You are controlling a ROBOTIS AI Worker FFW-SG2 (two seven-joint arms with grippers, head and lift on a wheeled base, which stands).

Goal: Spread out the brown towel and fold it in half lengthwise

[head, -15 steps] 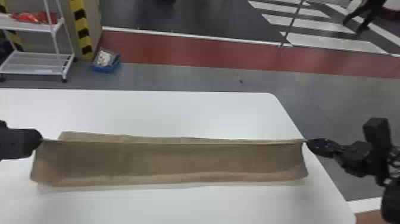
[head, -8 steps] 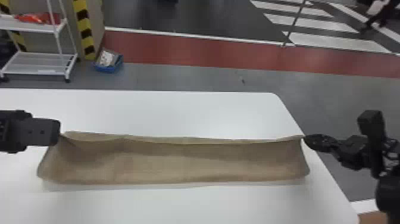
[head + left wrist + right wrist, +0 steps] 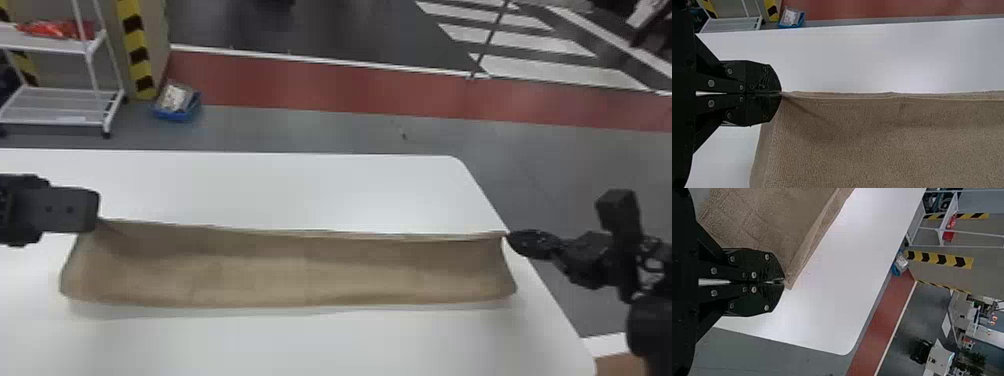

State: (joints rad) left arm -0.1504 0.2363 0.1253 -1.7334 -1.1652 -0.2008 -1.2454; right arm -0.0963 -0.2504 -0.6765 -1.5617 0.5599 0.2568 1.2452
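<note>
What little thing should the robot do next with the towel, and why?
Probably gently lower the held edge: the left gripper and right gripper each pinch a corner of the brown towel, and that edge nearly lines up with the layer underneath.

Text, labels, numbers: none I can read from here.
Packet (image 3: pixel 174 96) in the far-left blue tray (image 3: pixel 172 116): any print is too blurred for me.
White unit (image 3: pixel 940 360), right wrist view: dark marks I can't make out.
Warning stripes (image 3: pixel 134 42), far left: yellow and black.
</note>
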